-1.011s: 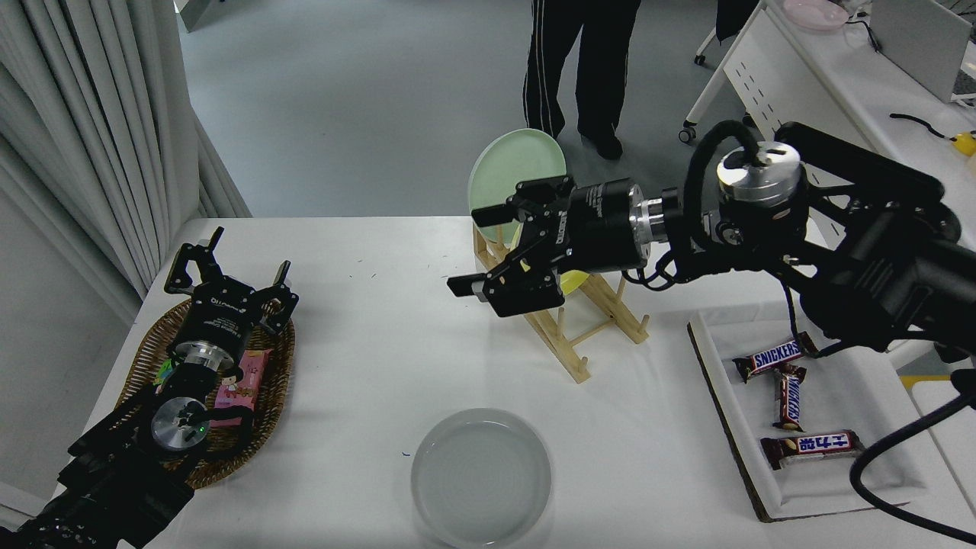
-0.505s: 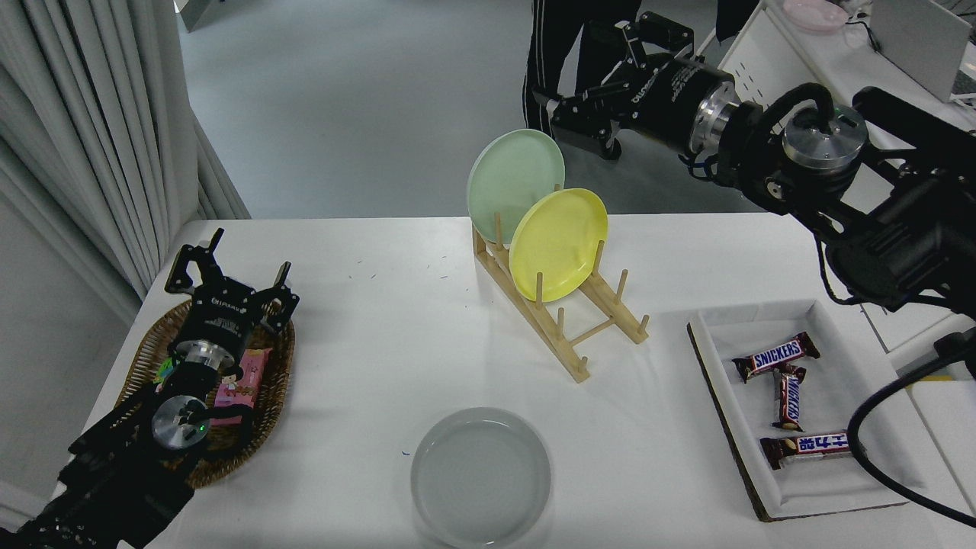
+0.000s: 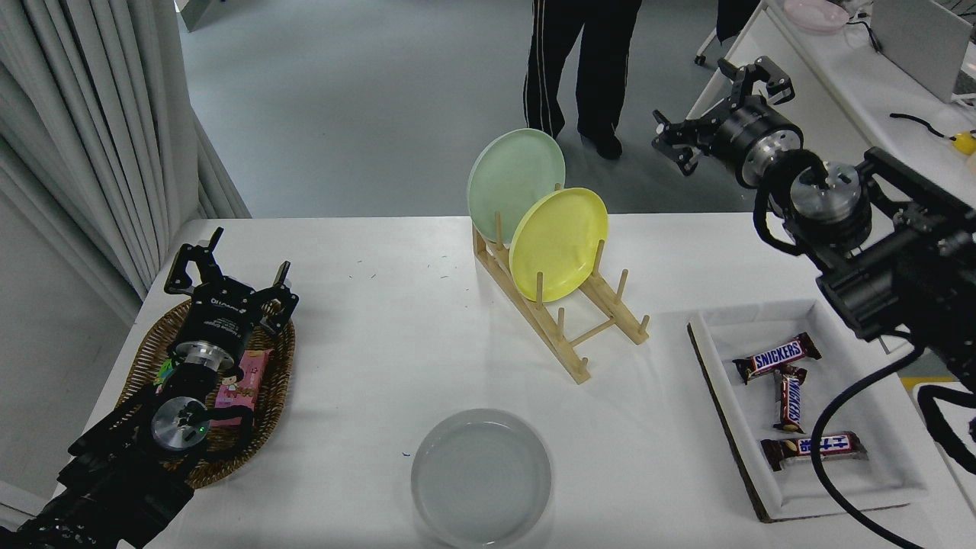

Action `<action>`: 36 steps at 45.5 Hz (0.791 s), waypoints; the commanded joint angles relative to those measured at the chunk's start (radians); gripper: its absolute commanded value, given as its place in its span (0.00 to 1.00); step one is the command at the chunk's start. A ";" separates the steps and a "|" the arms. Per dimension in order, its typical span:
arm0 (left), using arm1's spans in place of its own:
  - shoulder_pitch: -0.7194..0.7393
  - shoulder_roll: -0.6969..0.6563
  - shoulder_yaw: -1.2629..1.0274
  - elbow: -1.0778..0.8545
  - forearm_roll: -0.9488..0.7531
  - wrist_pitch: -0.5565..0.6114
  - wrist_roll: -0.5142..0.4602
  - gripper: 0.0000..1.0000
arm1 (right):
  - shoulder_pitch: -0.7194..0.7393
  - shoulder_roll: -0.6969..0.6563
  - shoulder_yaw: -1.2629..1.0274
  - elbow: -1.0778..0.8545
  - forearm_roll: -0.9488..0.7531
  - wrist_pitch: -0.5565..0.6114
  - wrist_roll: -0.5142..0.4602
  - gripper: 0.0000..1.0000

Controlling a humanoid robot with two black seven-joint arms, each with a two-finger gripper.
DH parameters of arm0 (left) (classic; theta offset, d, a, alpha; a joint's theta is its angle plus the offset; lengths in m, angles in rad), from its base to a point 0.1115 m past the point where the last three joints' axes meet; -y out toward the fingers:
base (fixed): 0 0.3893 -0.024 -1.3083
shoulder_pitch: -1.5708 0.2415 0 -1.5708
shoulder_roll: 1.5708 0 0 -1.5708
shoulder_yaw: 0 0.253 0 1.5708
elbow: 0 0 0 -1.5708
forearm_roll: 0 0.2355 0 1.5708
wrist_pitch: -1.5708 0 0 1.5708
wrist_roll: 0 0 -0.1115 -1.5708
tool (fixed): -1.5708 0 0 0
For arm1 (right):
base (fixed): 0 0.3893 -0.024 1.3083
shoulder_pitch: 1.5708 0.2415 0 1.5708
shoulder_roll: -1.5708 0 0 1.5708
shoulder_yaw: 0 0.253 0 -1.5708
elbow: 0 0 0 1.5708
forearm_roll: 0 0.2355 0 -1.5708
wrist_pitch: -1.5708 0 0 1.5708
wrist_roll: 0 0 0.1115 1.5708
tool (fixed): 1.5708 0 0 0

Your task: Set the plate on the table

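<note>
plate: the grey-white plate [image 3: 481,477] lies flat on the surface [image 3: 366,358], near its front edge; nothing touches it
right claw: the right claw [image 3: 717,103] is raised beyond the far right edge of the surface, well apart from the plate; its fingers are spread open and hold nothing
left claw: the left claw [image 3: 229,278] is parked over a basket [image 3: 274,381] at the lower left; fingers open, empty
rack: a wooden rack [image 3: 568,328] holds a green plate [image 3: 515,183] and a yellow plate [image 3: 558,242], both upright

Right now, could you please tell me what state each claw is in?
Left claw: open, empty, parked over the wicker basket.
Right claw: open, empty, raised beyond the table's far right corner.
</note>
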 commanded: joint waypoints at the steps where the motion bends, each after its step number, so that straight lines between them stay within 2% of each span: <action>1: 0.000 0.000 0.000 0.000 0.000 0.000 0.000 1.00 | -0.121 0.001 0.062 -0.017 -0.215 -0.017 0.047 1.00; 12: 0.000 0.000 0.000 0.000 0.000 0.000 0.000 1.00 | -0.257 -0.052 0.189 0.127 -0.334 -0.034 0.067 1.00; 23: 0.000 0.000 0.000 0.000 0.000 0.000 0.000 1.00 | -0.463 -0.002 0.484 0.228 -0.541 -0.011 0.107 1.00; 28: 0.000 0.000 0.000 0.000 0.000 0.000 0.000 1.00 | -0.543 0.040 0.600 0.279 -0.632 0.085 0.193 1.00; 31: 0.000 0.000 0.000 0.000 0.000 0.000 0.000 1.00 | -0.570 0.061 0.645 0.285 -0.693 0.144 0.207 1.00; 36: 0.000 0.000 0.000 0.000 0.000 0.000 0.000 1.00 | -0.589 0.072 0.668 0.283 -0.719 0.172 0.215 1.00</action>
